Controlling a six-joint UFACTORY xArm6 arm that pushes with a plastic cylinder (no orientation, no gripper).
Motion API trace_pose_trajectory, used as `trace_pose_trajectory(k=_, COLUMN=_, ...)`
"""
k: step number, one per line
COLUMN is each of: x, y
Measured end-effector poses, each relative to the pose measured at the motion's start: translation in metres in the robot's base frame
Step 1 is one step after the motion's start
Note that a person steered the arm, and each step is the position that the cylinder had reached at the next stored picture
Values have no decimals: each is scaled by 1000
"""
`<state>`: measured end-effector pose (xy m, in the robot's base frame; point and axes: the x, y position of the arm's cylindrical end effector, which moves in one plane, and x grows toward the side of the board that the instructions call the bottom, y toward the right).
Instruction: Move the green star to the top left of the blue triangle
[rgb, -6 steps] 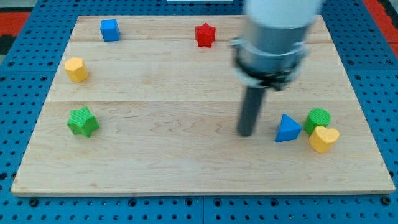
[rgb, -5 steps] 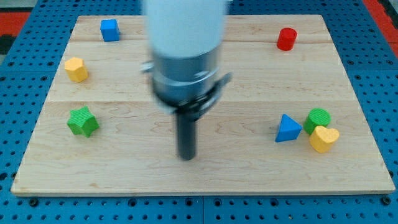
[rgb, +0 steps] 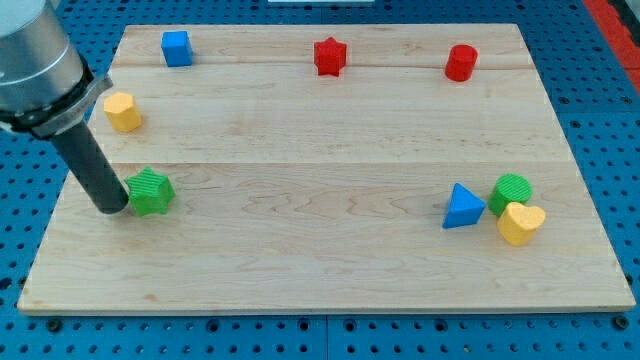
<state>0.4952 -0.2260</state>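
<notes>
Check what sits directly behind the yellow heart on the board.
The green cylinder touches the yellow heart from behind, partly hidden by it. The blue triangle is alongside.

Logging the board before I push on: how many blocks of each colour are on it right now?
Blue: 2, the blue cube and blue triangle
Red: 2, the red star and red cylinder
Yellow: 2, the yellow hexagon and yellow heart
Green: 2, the green star and green cylinder
Total: 8
</notes>
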Motion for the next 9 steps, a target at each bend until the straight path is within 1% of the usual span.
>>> trace_pose_trajectory(k=1, x=-5, y=3)
trace_pose_trajectory(k=2, x=-5, y=94)
trace_pose_trajectory(k=3, x=-15, y=154)
trace_pose_trajectory(k=4, x=-34, y=137)
trace_pose_trajectory(k=5, x=-36, y=155)
trace_pose_trajectory(k=7, x=-35, y=260)
trace_pose_trajectory(k=8, x=-35, y=295)
trace_pose_trajectory(k=9, x=-37, y=297)
